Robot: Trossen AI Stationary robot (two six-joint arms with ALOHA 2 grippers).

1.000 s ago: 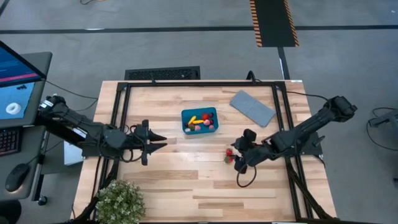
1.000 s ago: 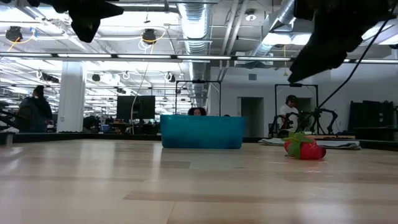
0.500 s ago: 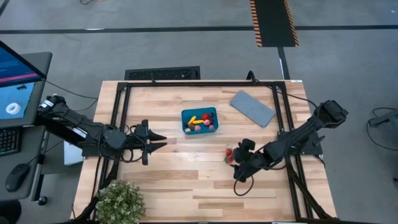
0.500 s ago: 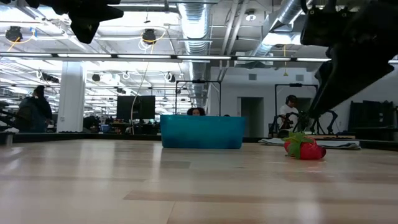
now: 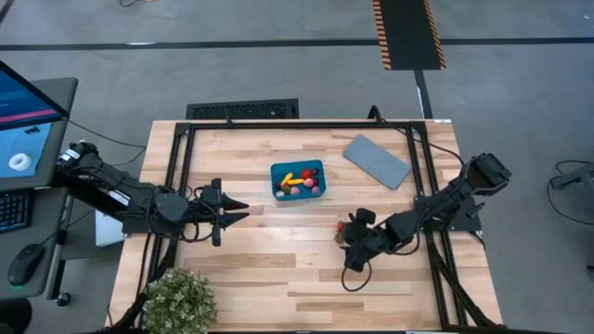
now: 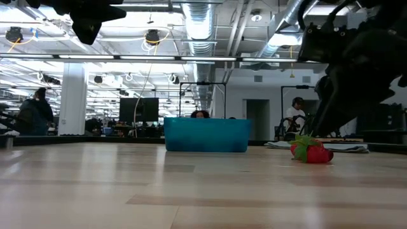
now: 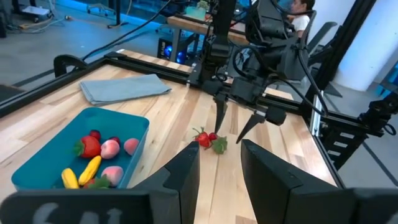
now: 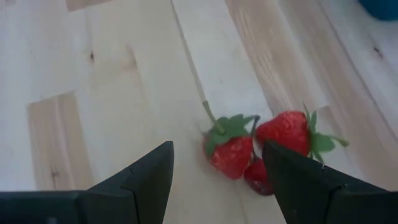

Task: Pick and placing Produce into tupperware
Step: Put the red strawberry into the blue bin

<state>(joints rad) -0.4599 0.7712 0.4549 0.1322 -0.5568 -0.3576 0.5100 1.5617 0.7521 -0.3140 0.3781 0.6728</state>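
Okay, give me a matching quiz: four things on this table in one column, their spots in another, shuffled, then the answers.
Things:
1. tub
2. cloth
3. strawberries
4. plant

Places:
A. near-left table corner
B. table centre, holding fruit
C. bare wood, just ahead of the open right end effector
D. flat, right of the tub

Pairs: 1-B, 2-D, 3-C, 4-A
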